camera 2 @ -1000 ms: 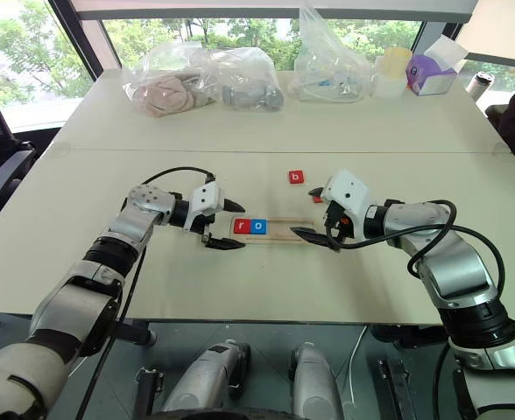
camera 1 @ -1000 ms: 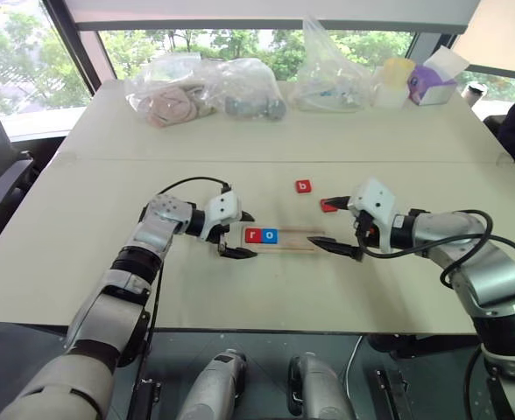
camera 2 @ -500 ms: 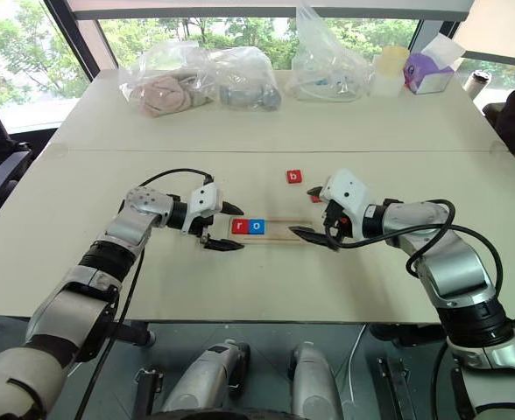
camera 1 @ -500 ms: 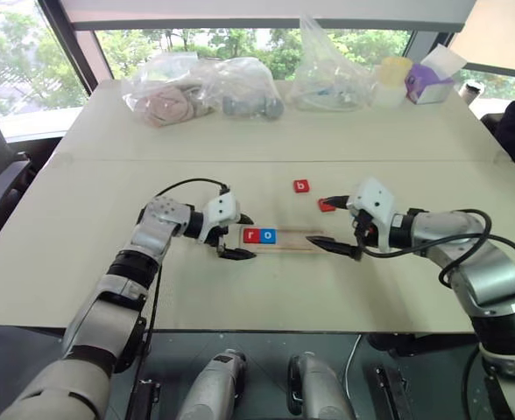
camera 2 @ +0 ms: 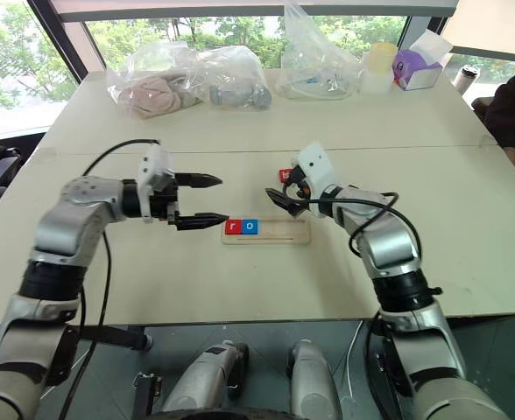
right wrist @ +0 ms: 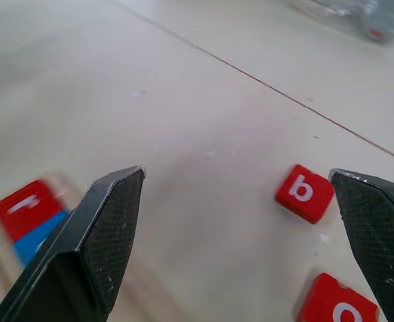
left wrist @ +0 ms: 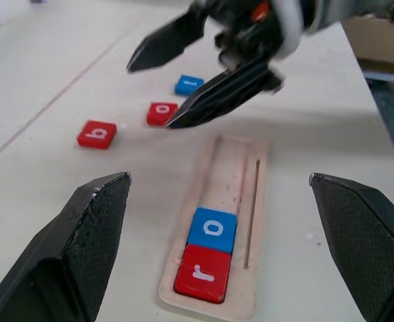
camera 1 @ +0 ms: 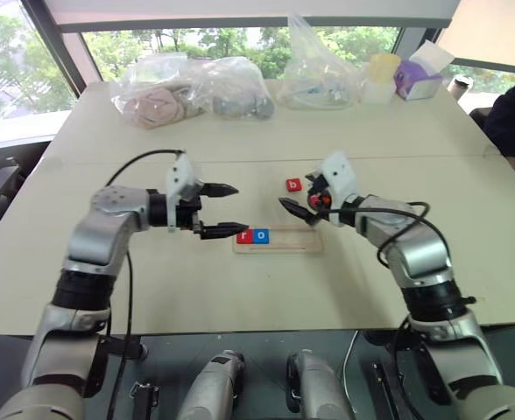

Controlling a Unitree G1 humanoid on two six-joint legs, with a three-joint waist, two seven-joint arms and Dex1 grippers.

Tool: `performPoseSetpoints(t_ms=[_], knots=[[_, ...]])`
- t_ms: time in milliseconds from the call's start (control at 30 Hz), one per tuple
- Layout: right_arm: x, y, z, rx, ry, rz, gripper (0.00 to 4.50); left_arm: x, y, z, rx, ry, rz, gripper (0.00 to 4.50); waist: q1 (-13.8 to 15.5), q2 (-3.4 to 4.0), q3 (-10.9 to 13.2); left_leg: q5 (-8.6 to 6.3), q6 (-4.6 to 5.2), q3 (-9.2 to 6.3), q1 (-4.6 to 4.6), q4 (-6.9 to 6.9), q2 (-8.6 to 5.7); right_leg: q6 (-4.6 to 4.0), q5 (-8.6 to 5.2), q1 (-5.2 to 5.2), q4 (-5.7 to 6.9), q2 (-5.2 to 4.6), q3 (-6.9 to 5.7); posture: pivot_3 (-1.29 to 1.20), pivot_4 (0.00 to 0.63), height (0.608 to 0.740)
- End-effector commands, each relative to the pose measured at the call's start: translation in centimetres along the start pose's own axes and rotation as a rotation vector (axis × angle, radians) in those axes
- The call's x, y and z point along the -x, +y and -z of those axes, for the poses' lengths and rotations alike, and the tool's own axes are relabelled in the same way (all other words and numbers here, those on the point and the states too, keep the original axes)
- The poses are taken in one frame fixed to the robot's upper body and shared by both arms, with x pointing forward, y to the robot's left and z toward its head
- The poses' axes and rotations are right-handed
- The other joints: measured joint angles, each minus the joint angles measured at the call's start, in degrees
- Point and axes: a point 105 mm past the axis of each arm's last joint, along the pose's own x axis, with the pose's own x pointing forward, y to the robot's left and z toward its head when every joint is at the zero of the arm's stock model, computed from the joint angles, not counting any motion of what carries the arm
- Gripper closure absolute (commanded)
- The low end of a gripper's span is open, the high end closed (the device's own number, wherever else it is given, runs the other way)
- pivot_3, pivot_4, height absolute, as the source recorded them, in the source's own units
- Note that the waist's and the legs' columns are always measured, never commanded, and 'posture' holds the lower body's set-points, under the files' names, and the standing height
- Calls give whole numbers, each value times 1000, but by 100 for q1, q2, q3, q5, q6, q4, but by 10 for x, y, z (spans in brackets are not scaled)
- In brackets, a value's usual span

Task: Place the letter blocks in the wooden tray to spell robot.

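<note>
- Two blocks sit in the tray (camera 1: 279, 239): a red r (camera 1: 244, 234) at its left end and a blue o (camera 1: 261, 235) touching it on the right; the other three places are bare wood.
- We see bare table (camera 1: 196, 289) all round the tray, towards the near edge and out to both sides.
- Beyond the tray, along the far edge, lie plastic bags (camera 1: 192, 87), a yellow tub (camera 1: 381, 66) and a purple box (camera 1: 415, 80), well apart from the tray.
- Just beyond the tray's right half lies the red b (camera 1: 292, 185), flat on the table.
- From our left wrist view a red o (left wrist: 162, 113) and a blue block (left wrist: 188, 84) lie further on past the b, each apart from the others and outside the tray.
- Our left gripper (camera 1: 224, 210) hangs above the tray's left end, jaws wide apart, nothing between them; its lower finger is over the r.
- Our right gripper (camera 1: 299, 200) hangs over the loose blocks beyond the tray's right half, jaws wide apart and empty; in its wrist view the b (right wrist: 304, 192) and red o (right wrist: 332, 306) lie between its fingers, below them.
</note>
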Motion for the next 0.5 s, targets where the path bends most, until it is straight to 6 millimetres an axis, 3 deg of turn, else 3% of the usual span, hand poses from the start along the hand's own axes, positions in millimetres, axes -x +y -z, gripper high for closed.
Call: performPoseSetpoints(t_ms=[33, 267, 500], knots=[[-16, -9, -6, -97, 27, 145, 0, 22, -8, -20, -20, -34, -69, 23, -17, 0, 0, 0, -1, 4, 2, -3, 1, -1, 0, -3, 1, 2, 6, 0, 150, 729], [-31, -19, 2, -253, 101, 291, 0, 36, -24, -22, 8, -29, -166, 23, 37, 1, -1, 9, -13, 15, 5, -21, -2, -6, 3, -10, 2, 4, 24, 0, 150, 729], [-41, -25, 15, -257, 145, 321, 0, 37, -32, -19, 19, -30, -204, 23, 15, 1, -1, 10, -13, 40, 22, -46, 3, -8, 3, -16, 2, 6, 43, 0, 150, 729]])
